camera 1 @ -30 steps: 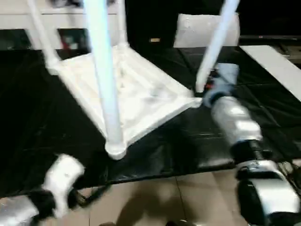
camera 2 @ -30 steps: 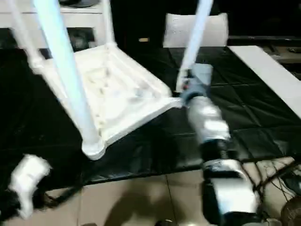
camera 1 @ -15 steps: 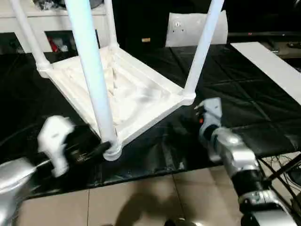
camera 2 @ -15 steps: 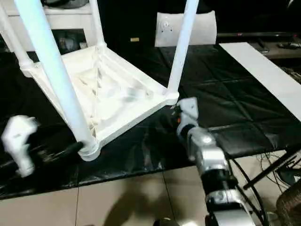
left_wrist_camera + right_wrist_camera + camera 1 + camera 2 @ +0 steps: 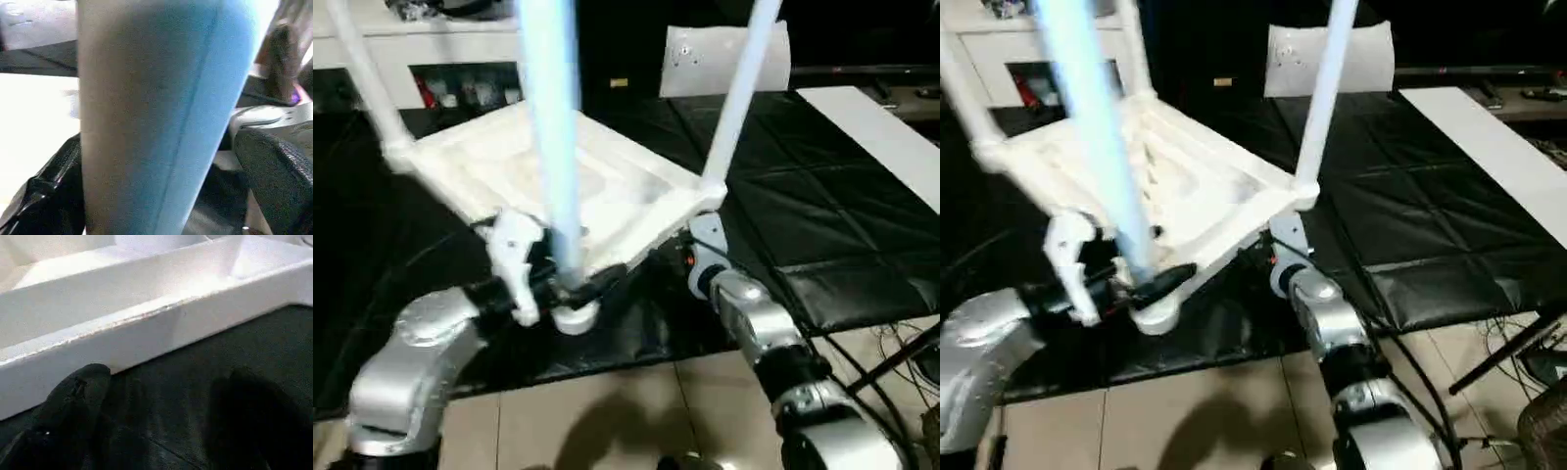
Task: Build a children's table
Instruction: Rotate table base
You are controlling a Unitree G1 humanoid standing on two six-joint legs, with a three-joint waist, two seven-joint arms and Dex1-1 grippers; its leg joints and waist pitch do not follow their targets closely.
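The children's table lay upside down on a black mat of shiny quilted squares, its ribbed white plastic underside facing up inside a raised rim. Long, smooth, tapered white tube legs rose from the round corner sockets. The nearest leg stood tall and looked bluish in the light, seated in the near corner socket. Another leg rose from the corner on the robot's right, and a third from the far left corner.

The left gripper sat right at the base of the nearest leg, its black fingers spread wide, one on each side of the tube just above the socket. In the left wrist view the leg ran between the two black fingers; whether the pads actually pressed the tube could not be told.

The right gripper was low on the mat just beside the table's near rim, its fingers parted wide with only black mat between them, holding nothing. The rim's edge looked slightly rough and chipped there.

Beyond the table a flat white panel stood upright, and a long flat white strip lay on the mat to the right. Pale floor tiles showed nearest the robot.
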